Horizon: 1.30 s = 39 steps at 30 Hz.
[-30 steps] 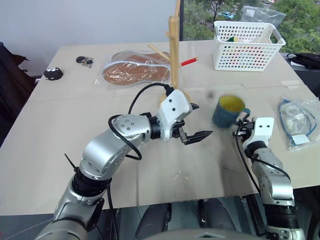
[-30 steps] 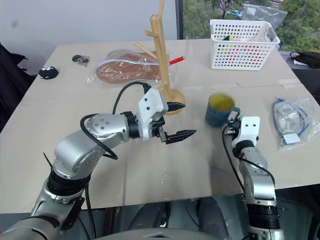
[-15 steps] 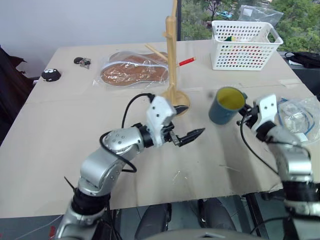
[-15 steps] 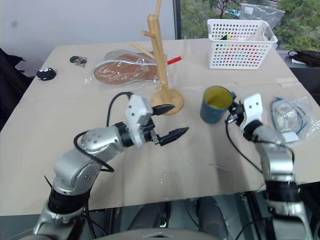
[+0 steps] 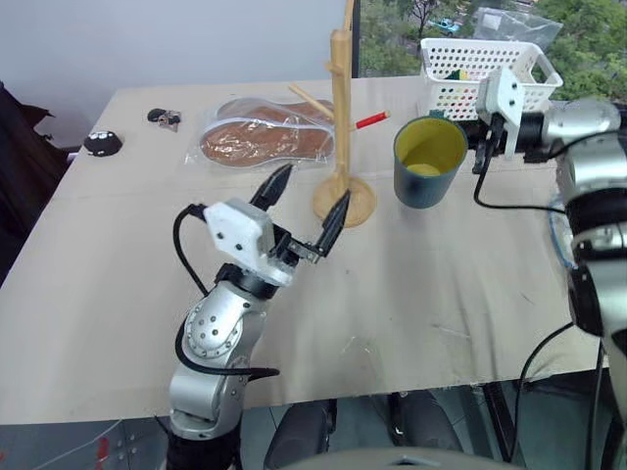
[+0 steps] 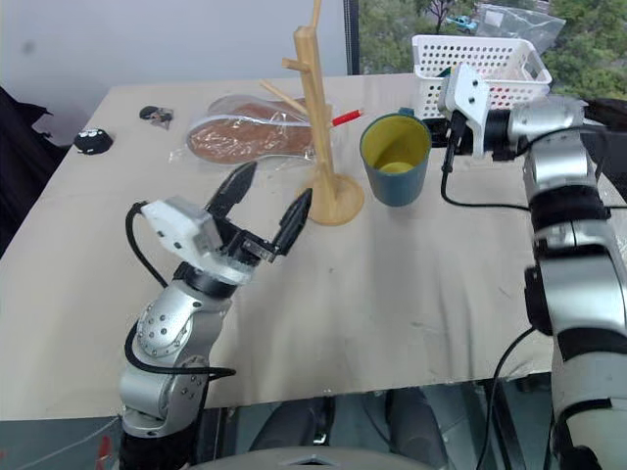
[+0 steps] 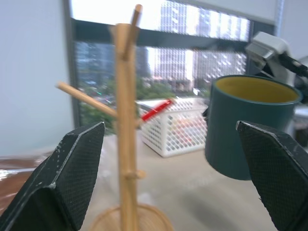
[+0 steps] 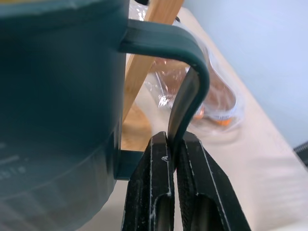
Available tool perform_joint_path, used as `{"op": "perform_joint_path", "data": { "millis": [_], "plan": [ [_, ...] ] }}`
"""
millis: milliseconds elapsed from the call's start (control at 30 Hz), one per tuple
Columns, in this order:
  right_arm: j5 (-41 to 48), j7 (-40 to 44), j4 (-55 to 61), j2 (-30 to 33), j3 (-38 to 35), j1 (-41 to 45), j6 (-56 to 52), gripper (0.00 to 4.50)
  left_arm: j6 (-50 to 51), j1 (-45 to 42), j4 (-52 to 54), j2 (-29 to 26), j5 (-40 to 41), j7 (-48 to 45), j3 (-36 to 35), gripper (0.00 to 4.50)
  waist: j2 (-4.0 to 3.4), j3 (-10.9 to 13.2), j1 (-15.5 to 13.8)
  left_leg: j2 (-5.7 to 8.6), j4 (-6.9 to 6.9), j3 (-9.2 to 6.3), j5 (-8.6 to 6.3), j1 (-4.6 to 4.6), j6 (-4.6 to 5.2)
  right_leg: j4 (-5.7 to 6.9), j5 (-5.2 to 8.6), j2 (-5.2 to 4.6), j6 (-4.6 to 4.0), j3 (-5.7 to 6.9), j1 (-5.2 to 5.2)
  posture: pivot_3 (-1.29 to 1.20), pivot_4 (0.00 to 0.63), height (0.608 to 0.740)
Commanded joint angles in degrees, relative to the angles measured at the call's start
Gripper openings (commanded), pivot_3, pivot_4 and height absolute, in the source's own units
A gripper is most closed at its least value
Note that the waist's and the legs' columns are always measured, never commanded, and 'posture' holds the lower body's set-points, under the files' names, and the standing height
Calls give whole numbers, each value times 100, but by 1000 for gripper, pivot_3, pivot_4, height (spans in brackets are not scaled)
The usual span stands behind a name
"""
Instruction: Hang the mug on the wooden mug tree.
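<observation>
A teal-blue ceramic mug [image 5: 428, 162] has a bright yellow inside; the wooden mug tree [image 5: 342, 127] is pale tan; the perforated plastic basket [image 5: 460, 73] is white.

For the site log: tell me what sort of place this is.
Probably an upper-floor office or lab: a cardboard-covered table stands by a window showing tall buildings, with a white basket and bagged odds and ends around.

Soft daylight came from the window [image 5: 441, 20] at twelve o'clock, casting faint shadows on the table [image 5: 441, 284], while both wrist views blurred the background behind nearby fingers [image 7: 62, 178] and the mug [image 8: 53, 96].
</observation>
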<state>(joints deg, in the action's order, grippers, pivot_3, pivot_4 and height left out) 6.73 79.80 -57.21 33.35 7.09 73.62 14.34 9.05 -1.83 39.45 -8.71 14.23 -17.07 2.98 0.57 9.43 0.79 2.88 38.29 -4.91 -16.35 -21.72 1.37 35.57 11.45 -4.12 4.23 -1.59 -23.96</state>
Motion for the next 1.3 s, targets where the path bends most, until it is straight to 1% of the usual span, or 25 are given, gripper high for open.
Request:
{"op": "perform_joint_path", "data": {
  "millis": [33,233,400,533,633,733,900,1033,1100,1200,1233,1267,1300],
  "plan": [
    [-282,304,-634,-79,38,598,475,24,-421,125,126,123,-220,142,164,4500,-1,1,0,0,1,2,0,-5,0,2,0,-1,0,-1,-7,0,150,740],
    [-756,209,-1238,-308,139,1109,882,24,-775,498,127,302,-459,270,533,4500,-2,1,-1,1,1,9,0,-13,0,9,-1,-3,-1,-9,-21,0,150,740],
    [-1213,-217,-1526,-544,252,1418,960,24,-1104,605,-141,304,-474,204,565,4500,-4,2,0,1,1,12,0,-15,-1,18,-1,-3,-2,-13,-28,0,150,740],
    [-1479,-820,-1668,-722,270,1608,730,24,-1294,594,-352,230,-415,116,462,4500,-6,2,1,2,1,11,0,-15,-1,20,-3,-1,-4,-12,-30,0,150,740],
    [-1545,-1020,-1726,-785,210,1676,646,24,-1355,563,-420,176,-372,65,403,4500,-6,3,1,2,1,11,0,-17,-1,19,-3,-1,-4,-12,-31,0,150,740],
    [-1489,-1062,-1745,-842,101,1735,533,24,-1369,527,-460,122,-309,7,322,4500,-6,3,1,2,-1,10,0,-18,-1,18,-3,0,-4,-10,-32,0,150,740],
    [-1538,-1169,-1745,-930,125,1733,510,24,-1399,528,-490,43,-234,-51,254,4500,-7,3,5,2,-1,11,0,-18,-1,19,-3,0,-4,-11,-33,0,150,740],
    [-1617,-1515,-1751,-1116,170,1687,415,24,-1414,511,-541,1,-208,-96,249,4500,-8,3,20,2,-1,11,0,-18,-1,21,-3,1,-4,-11,-34,0,150,740],
    [-1525,-1482,-1754,-1163,67,1695,305,24,-1378,484,-532,-20,-196,-104,239,4500,-8,3,19,2,-1,13,1,-19,-2,24,-3,1,-4,-14,-38,0,150,740],
    [-1459,-1343,-1735,-1121,-32,1686,230,845,-1289,437,-473,-43,-186,-98,233,4500,-8,4,2,2,-1,12,1,-22,-2,25,-3,2,-4,-14,-40,0,150,740],
    [-1478,-1318,-1727,-1087,-36,1682,224,1292,-1258,414,-455,-48,-181,-91,230,4500,-8,4,-2,2,0,11,1,-23,-2,24,-3,1,-4,-13,-40,0,150,740],
    [-1506,-1308,-1717,-1042,-35,1679,235,1497,-1224,390,-437,-56,-179,-87,230,4500,-8,4,-1,3,0,11,1,-24,-2,23,-3,1,-4,-12,-40,0,150,740],
    [-1487,-1340,-1702,-963,-81,1689,231,2203,-1166,344,-411,-67,-168,-77,221,4500,-8,4,0,4,0,12,1,-24,-1,23,-3,1,-4,-13,-40,0,150,740]
  ]
}}
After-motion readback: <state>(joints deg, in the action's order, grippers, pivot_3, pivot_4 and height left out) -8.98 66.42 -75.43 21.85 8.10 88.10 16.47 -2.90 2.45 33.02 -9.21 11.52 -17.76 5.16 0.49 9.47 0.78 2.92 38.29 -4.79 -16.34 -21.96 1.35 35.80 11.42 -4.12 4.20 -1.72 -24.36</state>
